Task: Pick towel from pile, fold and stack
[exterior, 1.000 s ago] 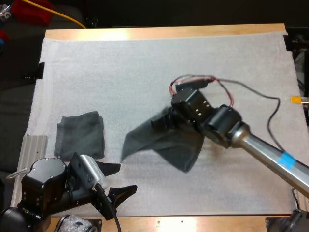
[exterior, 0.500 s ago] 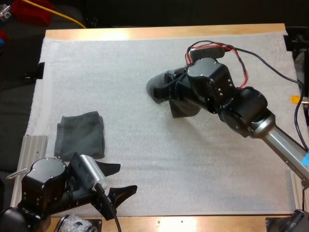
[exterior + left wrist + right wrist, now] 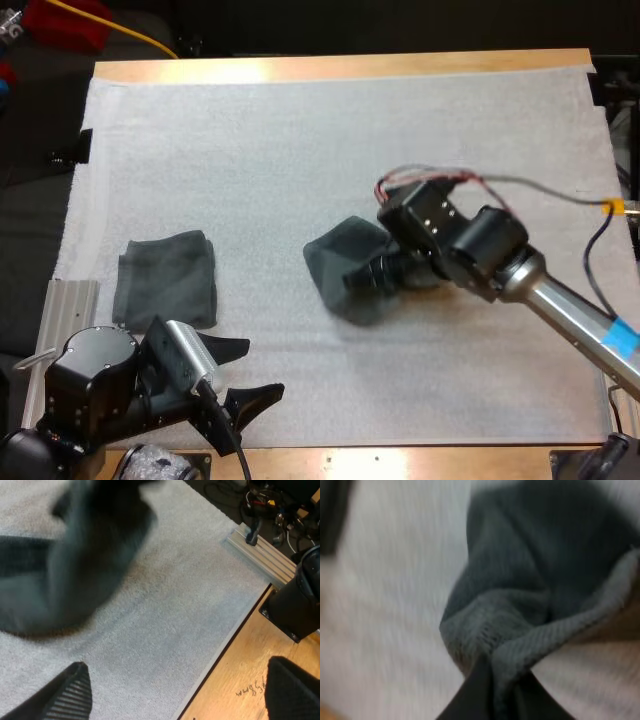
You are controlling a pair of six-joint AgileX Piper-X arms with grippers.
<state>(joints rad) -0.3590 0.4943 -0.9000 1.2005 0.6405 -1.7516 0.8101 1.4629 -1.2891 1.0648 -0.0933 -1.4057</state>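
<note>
The right hand (image 3: 368,277) was closed on the crumpled towel (image 3: 340,272), right of the middle of the white mat (image 3: 300,150). In the high view the dark grey-green cloth bunched out to the left of the hand, and I could not tell how much of it rested on the mat. From the right wrist, the 2 black fingers (image 3: 476,692) pinched a ribbed fold of the towel from both sides, and the rest of the cloth (image 3: 530,575) swelled beyond them over the mat.

The left hand (image 3: 248,372) sat at the near left corner of the counter (image 3: 330,66), its 2 fingers spread wide with nothing between them. In its wrist view, bare mat lay between the fingertips (image 3: 75,690). 1 folded towel (image 3: 165,278) lay flat on the mat's left side, just beyond the left hand and well apart from the crumpled towel.
</note>
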